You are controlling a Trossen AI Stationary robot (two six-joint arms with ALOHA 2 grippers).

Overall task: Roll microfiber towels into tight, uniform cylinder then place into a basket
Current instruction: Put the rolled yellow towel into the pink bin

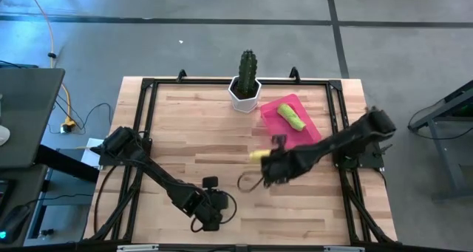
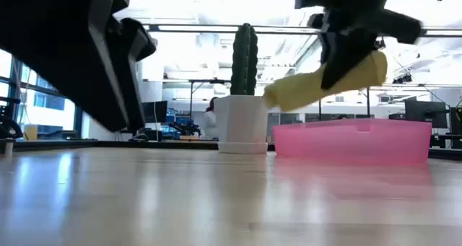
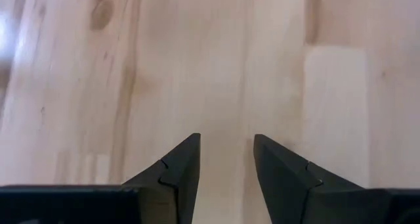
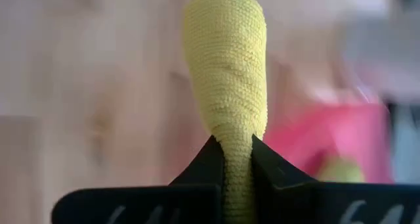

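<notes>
Two towels are in view. The right gripper (image 4: 237,159) is clamped around the middle of the rolled yellow towel (image 4: 226,66), holding it in the air above the table (image 1: 207,126), just beside the pink basket (image 1: 307,128). The rolled green towel (image 1: 291,117) lies inside that one basket. One white pot (image 1: 244,98) with a cactus (image 1: 248,66) stands near the basket's far corner. The left gripper (image 3: 226,159) hovers over bare wood at the near edge, its fingers parted and holding nothing.
</notes>
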